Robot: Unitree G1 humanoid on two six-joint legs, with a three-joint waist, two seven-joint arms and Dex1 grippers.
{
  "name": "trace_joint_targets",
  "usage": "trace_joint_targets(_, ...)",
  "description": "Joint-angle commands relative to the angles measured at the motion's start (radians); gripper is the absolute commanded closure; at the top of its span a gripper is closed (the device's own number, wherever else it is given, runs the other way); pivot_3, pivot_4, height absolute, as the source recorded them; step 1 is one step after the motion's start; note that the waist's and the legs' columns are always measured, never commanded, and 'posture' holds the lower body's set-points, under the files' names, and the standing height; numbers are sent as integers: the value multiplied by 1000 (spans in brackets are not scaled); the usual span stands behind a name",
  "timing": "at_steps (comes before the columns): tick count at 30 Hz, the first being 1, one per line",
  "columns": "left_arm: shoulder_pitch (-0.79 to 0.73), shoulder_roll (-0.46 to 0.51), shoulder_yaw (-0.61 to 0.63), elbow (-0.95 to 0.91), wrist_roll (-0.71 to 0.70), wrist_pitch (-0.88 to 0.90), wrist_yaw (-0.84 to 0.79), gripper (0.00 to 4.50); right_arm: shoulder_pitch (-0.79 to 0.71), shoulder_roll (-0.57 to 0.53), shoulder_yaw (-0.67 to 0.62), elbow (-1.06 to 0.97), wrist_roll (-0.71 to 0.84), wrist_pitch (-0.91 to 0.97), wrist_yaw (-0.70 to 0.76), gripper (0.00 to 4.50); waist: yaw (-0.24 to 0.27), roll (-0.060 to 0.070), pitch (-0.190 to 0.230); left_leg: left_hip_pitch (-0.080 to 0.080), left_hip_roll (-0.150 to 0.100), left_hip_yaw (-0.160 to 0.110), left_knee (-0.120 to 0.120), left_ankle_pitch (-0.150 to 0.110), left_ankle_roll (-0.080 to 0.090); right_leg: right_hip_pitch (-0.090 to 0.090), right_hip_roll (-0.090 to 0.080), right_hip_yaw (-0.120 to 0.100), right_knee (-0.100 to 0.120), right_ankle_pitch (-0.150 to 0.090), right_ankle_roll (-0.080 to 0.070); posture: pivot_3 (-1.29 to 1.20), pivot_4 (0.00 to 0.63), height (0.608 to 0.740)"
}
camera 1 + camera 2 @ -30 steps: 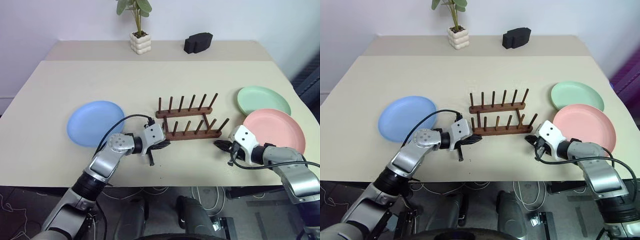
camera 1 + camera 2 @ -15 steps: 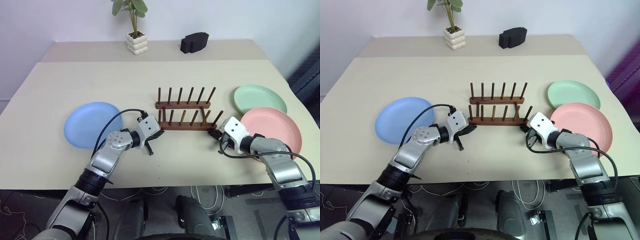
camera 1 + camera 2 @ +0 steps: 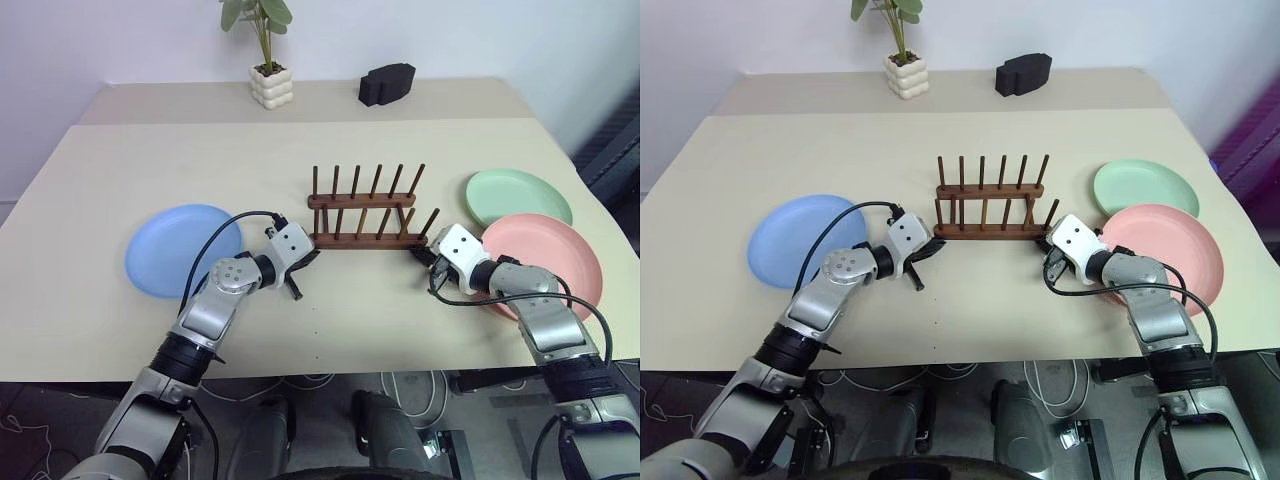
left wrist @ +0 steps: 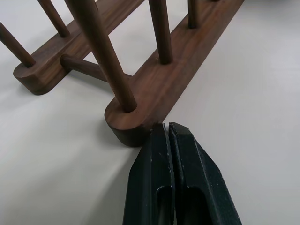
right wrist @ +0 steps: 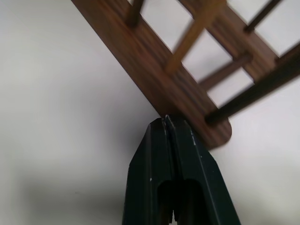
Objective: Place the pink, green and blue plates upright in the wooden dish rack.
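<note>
Head views: we see wooden dish rack [image 3: 364,211] empty at centre of tabletop [image 3: 300,150]. Blue plate [image 3: 182,249] lies flat to its left; green plate [image 3: 518,197] and pink plate [image 3: 545,262] lie flat to its right, pink rim over green. Left tool [image 3: 306,259] and right tool [image 3: 424,252] sit at opposite ends of near rail.

Left wrist view: we see left tool [image 4: 164,128] closed, holding nothing, tips touching rounded rail end.

Right wrist view: we see right tool [image 5: 165,120] closed, empty, tips against rail edge.

The right arm hides the near-left rim of the pink plate [image 3: 552,262]
</note>
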Motion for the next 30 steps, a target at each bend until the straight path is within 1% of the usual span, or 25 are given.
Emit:
trace_joint_targets(1,62,29,60,-152,-126,28,-100,4484,29,-69,-141,-178,143,101,62,4255,0,0,0,-1,0,0,0,0,0,-1,0,0,0,0,0,0,150,736)
trace_joint_targets(3,110,52,80,-236,-189,51,-154,4500,85,-114,-218,-286,231,196,98,3629,1,0,0,-3,1,0,-1,0,0,-4,-1,1,0,0,0,0,150,736)
trace_joint_targets(4,123,60,83,-259,-204,58,-166,4500,108,-129,-237,-322,253,225,108,3289,3,0,0,-3,1,0,-1,0,0,-4,-1,1,0,0,0,0,150,736)
trace_joint_targets(7,150,72,75,-317,-262,103,-211,4500,201,-152,-333,-436,306,319,82,1784,9,0,0,-2,2,-1,0,0,0,-2,-1,0,0,0,0,0,150,736)
trace_joint_targets(10,149,70,54,-338,-287,128,-240,4500,272,-151,-405,-485,283,376,9,153,14,0,0,-2,2,0,0,0,0,-1,-1,0,-1,-3,3,0,150,736)
trace_joint_targets(11,144,67,46,-337,-286,130,-244,4500,293,-148,-423,-499,285,400,-9,65,17,0,0,-2,2,0,0,0,0,-1,-1,1,-1,-3,3,0,150,736)
trace_joint_targets(15,101,44,-6,-312,-291,127,-302,4500,444,-111,-502,-624,319,498,-54,65,26,0,0,-2,1,0,0,0,0,-2,-1,0,-1,-3,2,0,150,736)
trace_joint_targets(18,77,35,-33,-292,-289,111,-342,4500,528,-96,-516,-680,299,537,-93,65,25,0,0,-4,1,0,0,0,0,-3,0,0,-1,-3,2,0,150,736)
trace_joint_targets(22,36,1,-60,-261,-291,98,-379,4500,624,-84,-500,-728,254,577,-145,65,23,0,0,-3,1,1,1,0,0,-3,-1,1,-1,-3,3,0,150,736)
trace_joint_targets(26,23,-21,-97,-251,-275,74,-403,4500,581,-61,-457,-705,209,614,-238,65,19,0,0,-3,1,1,1,0,0,-3,-1,1,-2,-3,3,0,150,736)
trace_joint_targets(30,32,-26,-91,-252,-271,70,-385,4500,516,-58,-407,-656,181,620,-272,65,20,0,0,-4,1,1,0,0,0,-4,-1,1,-2,-3,3,0,150,736)
